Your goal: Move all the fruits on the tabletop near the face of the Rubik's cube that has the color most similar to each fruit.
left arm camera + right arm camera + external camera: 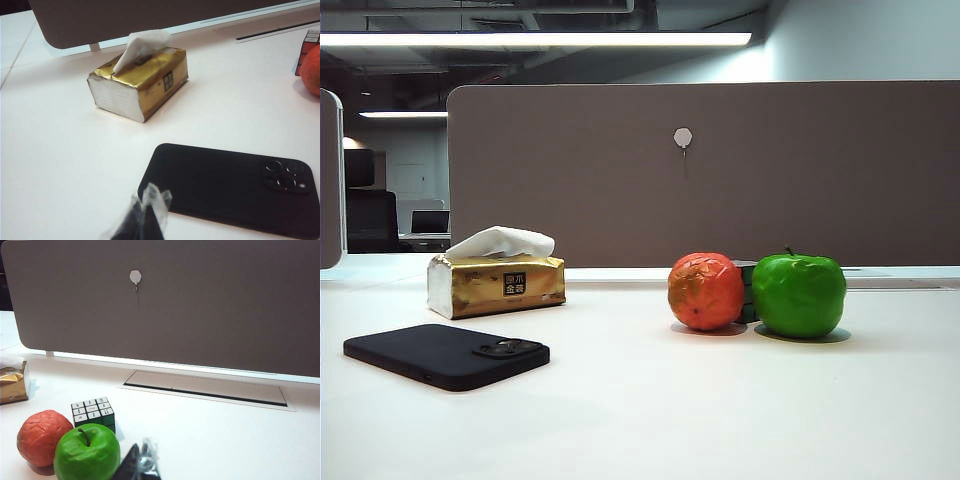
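Tabletop (pixel 720 420) was smooth plain white, w/ a grey-brown divider panel (pixel 720 170) along its far edge and a dim office w/ a ceiling strip light behind. Gold tissue box (pixel 496 284) carried a small dark label w/ characters too small for me to read. Rubik's cube (pixel 93 414) showed a white top w/ black grid and a green side. Orange-red fruit (pixel 706 291) and green apple (pixel 799 294) sat on either side of the cube, both close to it; contact unclear. A black phone (pixel 235 187) lay camera-side up, well apart from the cube, nearer the tissue box. My left gripper (pixel 145 217) hung just beside the phone; my right gripper (pixel 141 465) hung well clear of the apple. Both were shut.
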### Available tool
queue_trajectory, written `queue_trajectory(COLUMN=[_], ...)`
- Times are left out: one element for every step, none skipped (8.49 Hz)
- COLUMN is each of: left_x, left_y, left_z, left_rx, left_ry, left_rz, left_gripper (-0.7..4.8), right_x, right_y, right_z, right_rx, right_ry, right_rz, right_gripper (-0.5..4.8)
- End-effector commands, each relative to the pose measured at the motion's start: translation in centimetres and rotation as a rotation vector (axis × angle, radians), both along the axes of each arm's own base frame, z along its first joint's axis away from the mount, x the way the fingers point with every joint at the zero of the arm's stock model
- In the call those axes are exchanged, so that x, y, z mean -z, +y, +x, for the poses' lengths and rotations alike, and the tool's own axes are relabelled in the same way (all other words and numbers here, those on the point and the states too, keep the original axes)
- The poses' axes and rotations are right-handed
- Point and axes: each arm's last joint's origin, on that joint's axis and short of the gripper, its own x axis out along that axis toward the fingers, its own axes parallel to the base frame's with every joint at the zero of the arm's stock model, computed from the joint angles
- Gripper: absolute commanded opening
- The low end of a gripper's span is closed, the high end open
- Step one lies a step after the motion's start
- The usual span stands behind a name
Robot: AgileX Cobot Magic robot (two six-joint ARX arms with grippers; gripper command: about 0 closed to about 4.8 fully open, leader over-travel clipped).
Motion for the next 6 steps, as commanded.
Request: queue_trajectory(left_x=[-0.47, -1.04, -1.07, -1.09, -1.14, -1.27], left_y=[0.22, 0.29, 0.29, 0.29, 0.28, 0.29], left_z=[0.13, 0.19, 0.19, 0.19, 0.20, 0.20], left_rx=[-0.083, -0.110, -0.110, -0.110, -0.110, -0.110], left_ry=[-0.051, -0.108, -0.111, -0.113, -0.116, -0.130], left_rz=[0.003, -0.011, -0.012, -0.013, -0.015, -0.020], left_gripper=[-0.05, -0.06, -0.06, -0.06, -0.06, -0.06], right_x=[-0.16, -0.16, -0.16, -0.16, -0.16, -0.16], right_y=[0.01, 0.01, 0.01, 0.01, 0.01, 0.01], right_z=[-0.03, -0.04, -0.04, -0.04, -0.04, -0.04], right_rx=[-0.004, -0.004, -0.005, -0.005, -0.004, -0.005], right_ry=[-0.018, -0.018, -0.018, -0.018, -0.018, -0.018], right_rz=[0.001, 0.001, 0.001, 0.001, 0.001, 0.001], right_gripper=[-0.01, -0.01, -0.01, -0.01, -0.01, -0.01])
